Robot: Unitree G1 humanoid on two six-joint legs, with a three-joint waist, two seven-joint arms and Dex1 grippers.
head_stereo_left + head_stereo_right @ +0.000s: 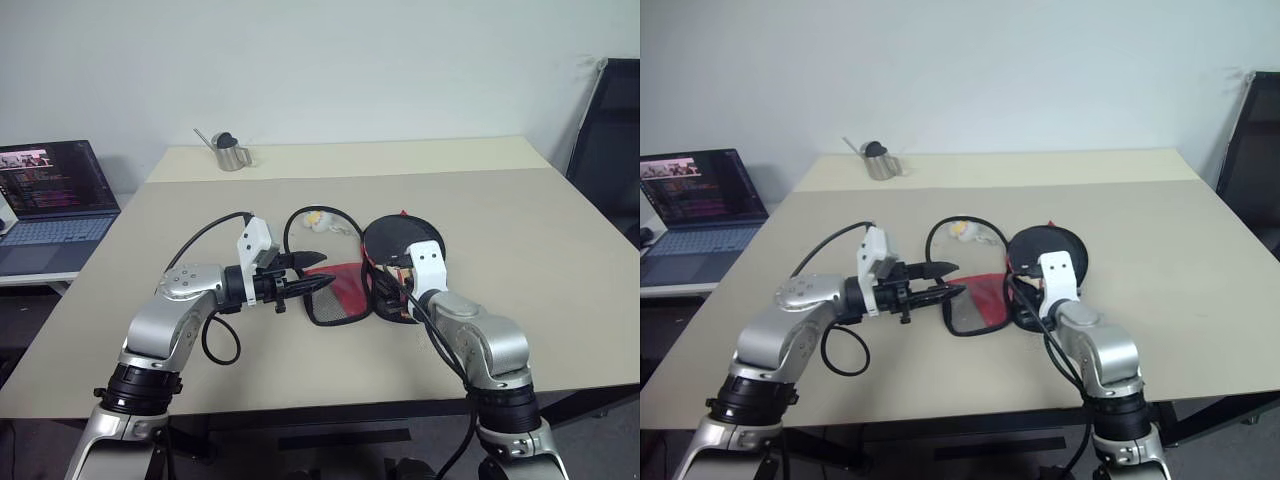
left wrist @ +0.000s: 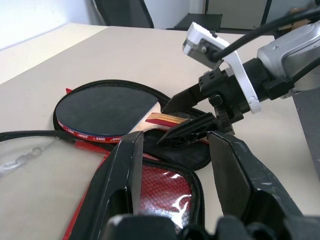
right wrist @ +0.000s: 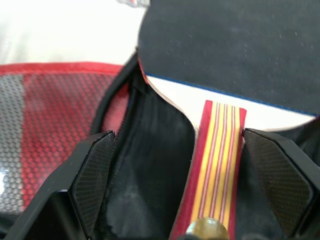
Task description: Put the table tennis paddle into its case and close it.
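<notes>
Straddling the paddle (image 3: 220,75) handle, right tool (image 3: 190,175) gapes; left tool (image 1: 312,274) gapes over case (image 1: 335,300) edge.

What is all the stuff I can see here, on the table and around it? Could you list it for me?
table: one, beige, fills the middle of the scene.
table tennis paddle: one, black face, striped red and yellow handle, lying on the open case's black half.
case: one, black with red mesh, unzipped and spread open at the near middle of the table.
small yellow and white thing: one, within the far end of the case's left half; too small to identify.
metal jug: one, silver with dark lid, far left of the table.
laptop: one, screen lit, on a side surface to the left.
chair: one, black, at the right edge.
left end effector: black, over the case's edge.
right end effector: black, open either side of the paddle handle.
</notes>
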